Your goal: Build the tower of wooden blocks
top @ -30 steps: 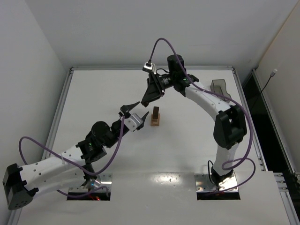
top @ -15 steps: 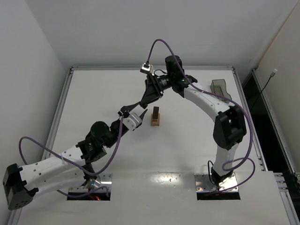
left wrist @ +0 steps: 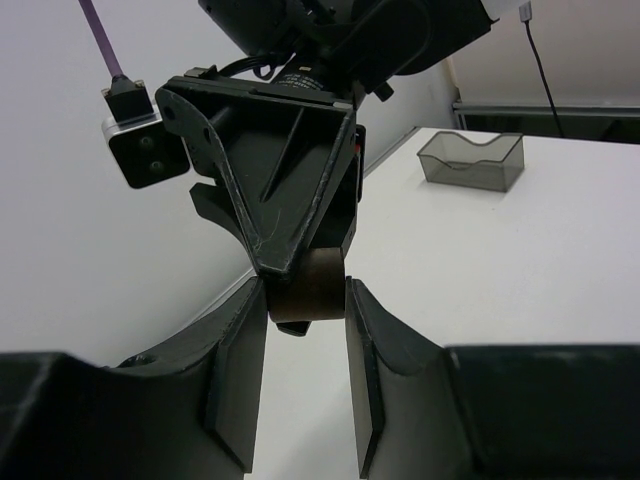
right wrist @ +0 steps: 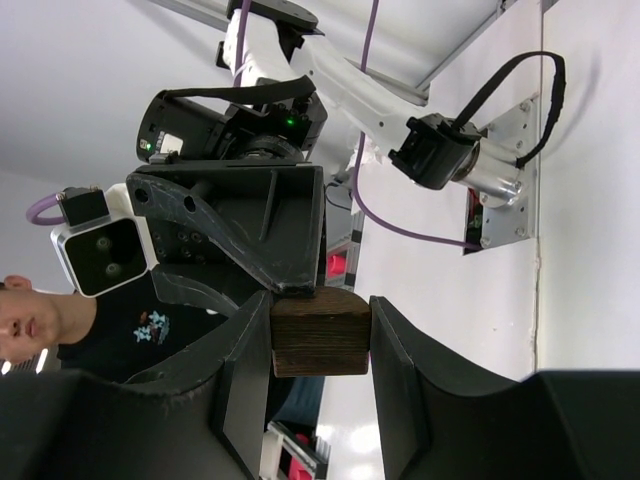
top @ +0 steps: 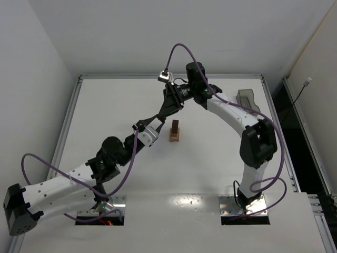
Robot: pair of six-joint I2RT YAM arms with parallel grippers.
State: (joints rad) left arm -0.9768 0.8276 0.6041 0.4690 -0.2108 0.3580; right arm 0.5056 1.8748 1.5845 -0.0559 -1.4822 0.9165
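Listener: What changed?
Describer: Now the left pincer (left wrist: 305,292) has narrowed around the dark block (right wrist: 320,345) that the right pincer (right wrist: 320,305) clamps in mid-air; firm grip, I cannot tell.
Listener: And the tower (top: 175,132)?
Describer: On the counter (top: 105,105) just beside them, tan below, dark above. Handover seems underway.

Near the middle of the table (top: 105,105), the tower (top: 175,132). Just left of it, off the surface, a wood block (left wrist: 307,290) between left gripper (left wrist: 306,295) and right gripper (right wrist: 320,305). Well right and behind, at the table's edge, the bin (top: 246,97)
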